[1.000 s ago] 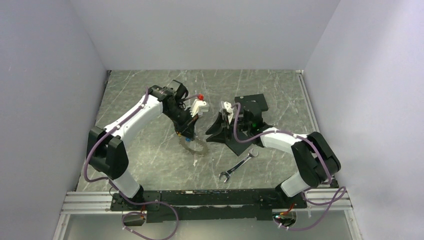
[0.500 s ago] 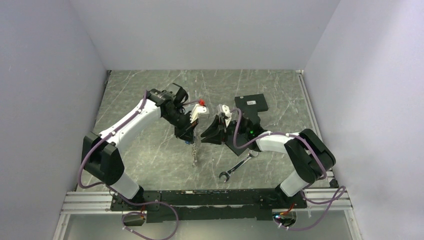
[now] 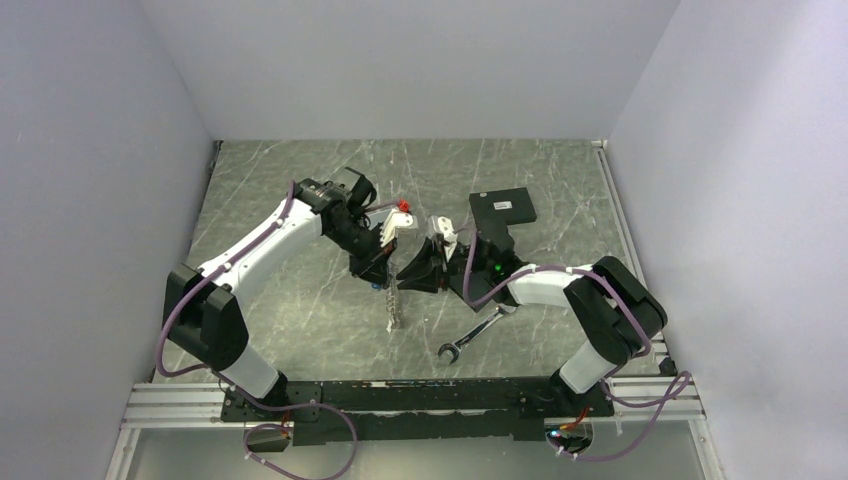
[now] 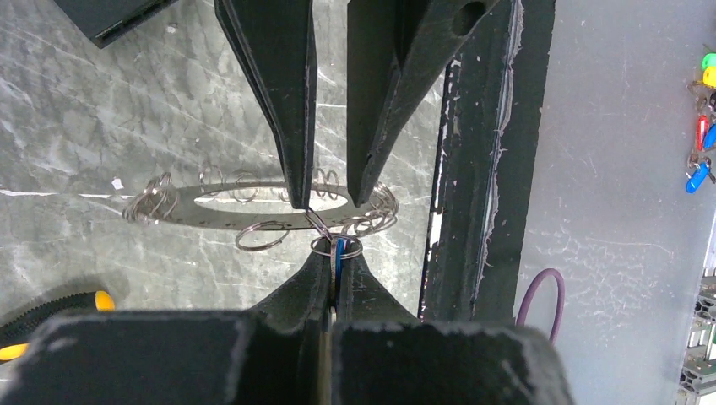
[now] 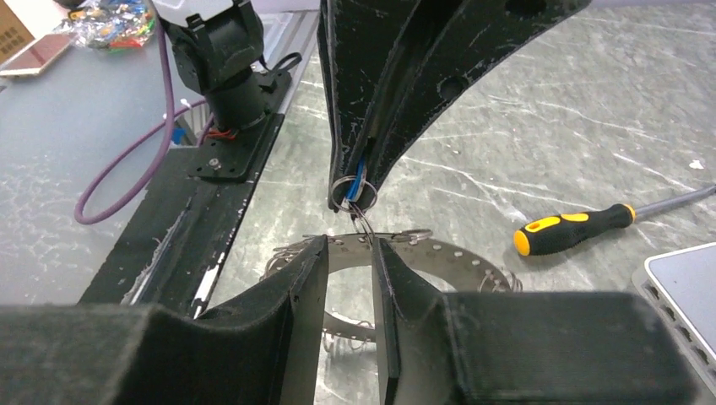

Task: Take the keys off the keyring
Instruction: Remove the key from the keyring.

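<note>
marbled grey table [image 3: 560, 170] under keyring [image 3: 393, 303], pale walls [image 3: 400, 60] around.

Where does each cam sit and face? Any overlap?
Top external: above and behind the bases, looking down on the table; both arms show, left gripper facing right gripper.
Left wrist: on the left arm, looks down its own fingers, shut on the blue tag, at the right gripper's fingers.
Right wrist: on the right arm, looks past its own open fingers toward the left arm's base.
Shared: both wrist views show the keyring and blue tag.
</note>
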{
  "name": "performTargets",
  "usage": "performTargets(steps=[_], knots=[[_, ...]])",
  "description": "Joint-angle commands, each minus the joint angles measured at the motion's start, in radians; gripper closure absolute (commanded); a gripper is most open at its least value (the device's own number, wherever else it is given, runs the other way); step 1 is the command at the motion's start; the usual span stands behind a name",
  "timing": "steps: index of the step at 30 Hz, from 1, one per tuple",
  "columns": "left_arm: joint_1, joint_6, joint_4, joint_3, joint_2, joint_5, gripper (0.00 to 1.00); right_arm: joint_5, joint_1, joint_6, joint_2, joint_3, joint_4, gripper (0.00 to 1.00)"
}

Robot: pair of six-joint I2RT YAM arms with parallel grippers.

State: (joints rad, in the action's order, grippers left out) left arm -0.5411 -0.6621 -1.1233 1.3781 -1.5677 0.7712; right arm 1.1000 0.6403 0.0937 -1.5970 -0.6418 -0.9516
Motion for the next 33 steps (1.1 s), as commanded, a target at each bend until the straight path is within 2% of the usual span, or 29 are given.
performTargets(steps=[1,14,25,30,33], knots=[[-0.006,-0.027,0.006,0.024,0.026,0.056,1.0,-0.019,0.007,-0.083,0.016,-0.024,0.029,0.72],[-0.01,-0.031,-0.005,0.039,0.003,0.072,1.0,-0.071,0.018,-0.163,0.031,-0.047,0.07,0.68],[-0.011,-0.027,0.0,0.048,-0.016,0.066,1.0,-0.028,0.018,-0.114,0.032,-0.04,-0.03,0.66],[-0.011,-0.022,0.001,0.054,-0.024,0.065,1.0,-0.025,0.025,-0.138,0.036,-0.032,-0.024,0.68],[-0.011,-0.02,-0.002,0.063,-0.025,0.072,1.0,-0.029,0.028,-0.182,0.037,-0.038,0.024,0.74]])
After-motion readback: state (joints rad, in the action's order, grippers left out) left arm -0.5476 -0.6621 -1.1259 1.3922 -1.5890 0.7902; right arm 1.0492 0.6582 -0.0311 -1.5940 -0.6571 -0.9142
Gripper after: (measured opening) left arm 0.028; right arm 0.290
